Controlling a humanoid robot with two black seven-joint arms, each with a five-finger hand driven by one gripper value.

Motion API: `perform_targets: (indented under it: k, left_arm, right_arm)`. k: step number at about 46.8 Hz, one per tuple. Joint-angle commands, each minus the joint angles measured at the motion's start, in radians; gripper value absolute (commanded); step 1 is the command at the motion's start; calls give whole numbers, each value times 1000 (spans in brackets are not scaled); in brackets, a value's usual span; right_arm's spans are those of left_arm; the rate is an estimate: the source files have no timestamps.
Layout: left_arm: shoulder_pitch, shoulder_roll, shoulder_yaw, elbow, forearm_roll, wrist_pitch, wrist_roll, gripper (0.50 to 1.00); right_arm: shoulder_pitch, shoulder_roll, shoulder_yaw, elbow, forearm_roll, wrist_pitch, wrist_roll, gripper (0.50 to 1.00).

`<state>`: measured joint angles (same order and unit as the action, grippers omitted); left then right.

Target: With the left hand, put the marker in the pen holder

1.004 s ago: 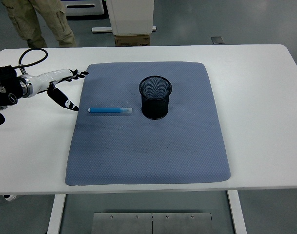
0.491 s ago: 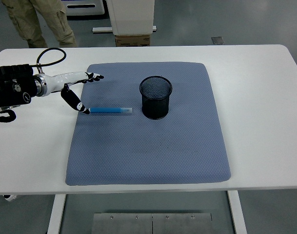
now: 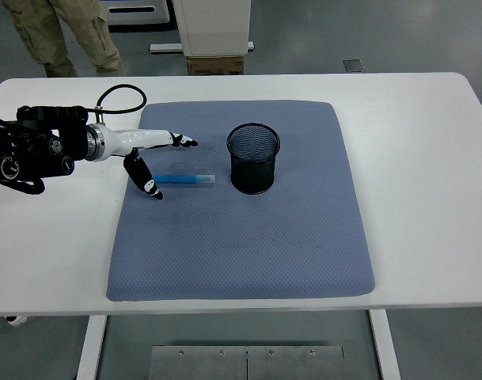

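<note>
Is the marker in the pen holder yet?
No. The marker lies flat on the blue mat, left of the upright pen holder. The open left hand hasn't grasped it.

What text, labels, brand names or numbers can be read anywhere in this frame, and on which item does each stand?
None can be read.
Marker: no legible print on its blue barrel.
Pen holder: plain black mesh, no label.
Left robot hand: no markings legible.
Cardboard box beyond the table: no print can be made out.
Mat and table: unmarked.
</note>
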<state>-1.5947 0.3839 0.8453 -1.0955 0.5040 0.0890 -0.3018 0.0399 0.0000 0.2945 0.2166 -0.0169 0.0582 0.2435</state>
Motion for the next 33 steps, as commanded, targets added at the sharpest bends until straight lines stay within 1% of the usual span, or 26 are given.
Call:
perform_targets:
  k: [1,11,22,28,30,33]
  left_arm:
    - [-11,-10,1,2,5,0,12,1000]
    - [-21,-68,5,34,5,1,12,1000]
    - [-16,-117,6,32,5,-5,13,1000]
    - [-16,-126,14,32,5,-5,17,1000]
    - [-16,-131,14,32,5,-5,29,1000]
    - [-18,-134,14,32,5,-5,64,1000]
  right_arm:
    - [0,0,0,0,0,0,-1,1000]
    - [0,0,0,0,0,0,-1,1000]
    - [0,0,0,0,0,0,0,1000]
    - [0,0,0,1,0,0,0,1000]
    - [0,0,0,0,0,0,-1,1000]
    - [0,0,0,0,0,0,0,1000]
